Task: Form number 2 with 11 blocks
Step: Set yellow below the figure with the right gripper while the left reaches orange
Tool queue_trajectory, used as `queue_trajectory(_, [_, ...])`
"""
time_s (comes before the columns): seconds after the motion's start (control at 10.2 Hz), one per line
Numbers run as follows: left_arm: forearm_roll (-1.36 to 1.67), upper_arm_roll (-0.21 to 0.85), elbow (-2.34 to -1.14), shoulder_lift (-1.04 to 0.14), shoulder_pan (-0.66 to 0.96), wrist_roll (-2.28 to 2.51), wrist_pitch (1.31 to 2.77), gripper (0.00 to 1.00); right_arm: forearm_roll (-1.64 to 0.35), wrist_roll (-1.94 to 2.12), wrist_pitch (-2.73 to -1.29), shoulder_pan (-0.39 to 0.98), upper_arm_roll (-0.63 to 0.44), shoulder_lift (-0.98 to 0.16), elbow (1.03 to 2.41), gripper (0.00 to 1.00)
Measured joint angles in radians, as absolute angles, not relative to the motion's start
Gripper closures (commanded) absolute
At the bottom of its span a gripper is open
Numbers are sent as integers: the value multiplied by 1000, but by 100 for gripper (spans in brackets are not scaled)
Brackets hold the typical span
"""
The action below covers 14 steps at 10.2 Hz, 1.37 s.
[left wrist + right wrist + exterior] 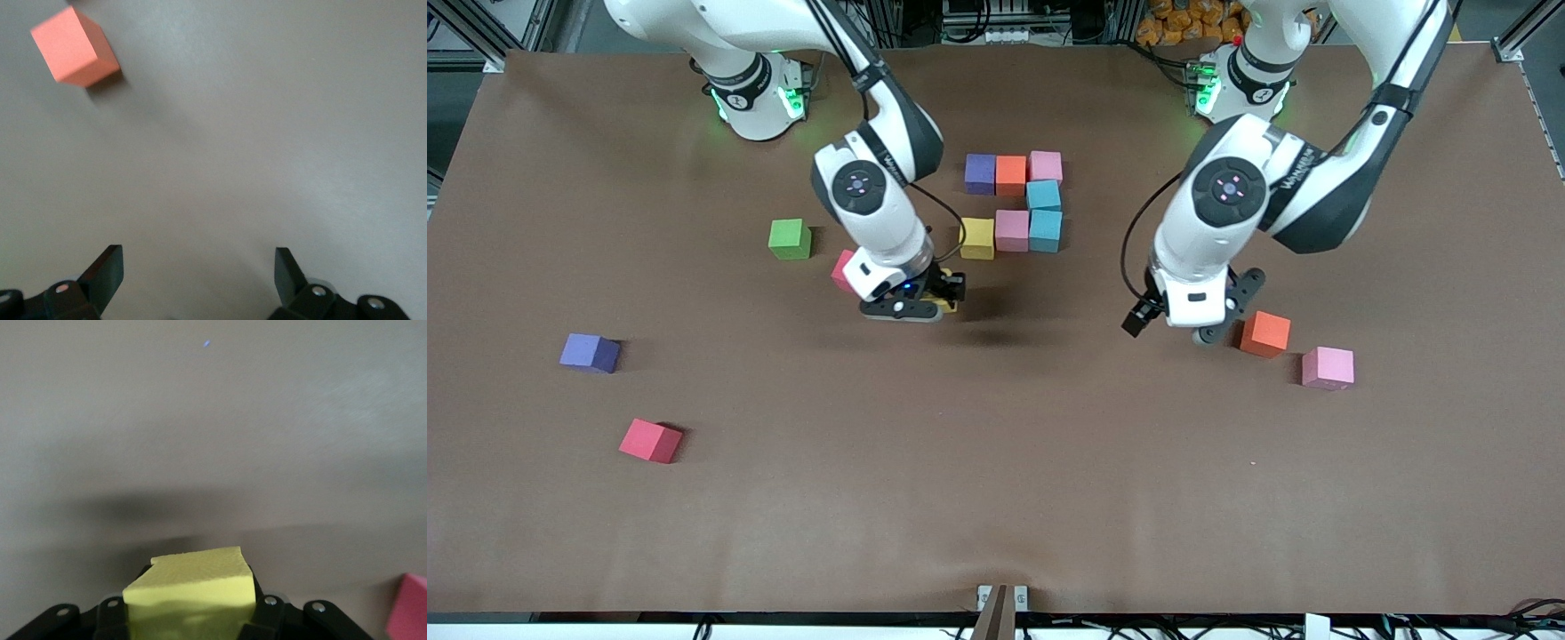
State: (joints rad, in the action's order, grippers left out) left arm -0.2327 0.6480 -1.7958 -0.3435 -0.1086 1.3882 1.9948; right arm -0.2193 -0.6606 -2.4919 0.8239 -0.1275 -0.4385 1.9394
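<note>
Right wrist view: right gripper [190, 613] is clamping a small matte yellow foam cube [192, 590] over bare table, just beside the partial digit of coloured cubes [1014, 203]. Left gripper [197, 277] is moving, jaws apart, near an orange foam cube [1264, 333].

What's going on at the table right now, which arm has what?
The right gripper is shut on a yellow block, carried just above the table near the partly built number 2. That figure has seven blocks so far: a top row of three, one light blue below, then a row of three. The left gripper hangs open and empty beside a loose orange block; a pink block lies close by. A purple block, red block and green cube sit loose toward the right arm's end.
</note>
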Motion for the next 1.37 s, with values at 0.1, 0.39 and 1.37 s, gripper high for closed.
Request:
queue_trajectory(0.1, [-233, 647, -1797, -344, -142, 1308, 1988, 0, -219, -671, -2495, 861, -148, -462, 1925, 44])
queue_trajectory(0.39, [-233, 646, -1806, -345, -226, 1134, 1982, 0, -219, -698, -2505, 941, -184, -531, 1907, 44])
queue_trajectory(1.37, [-300, 646, -1814, -406, -302, 922, 1987, 0, -219, -835, -2553, 1048, -199, -590, 1911, 44])
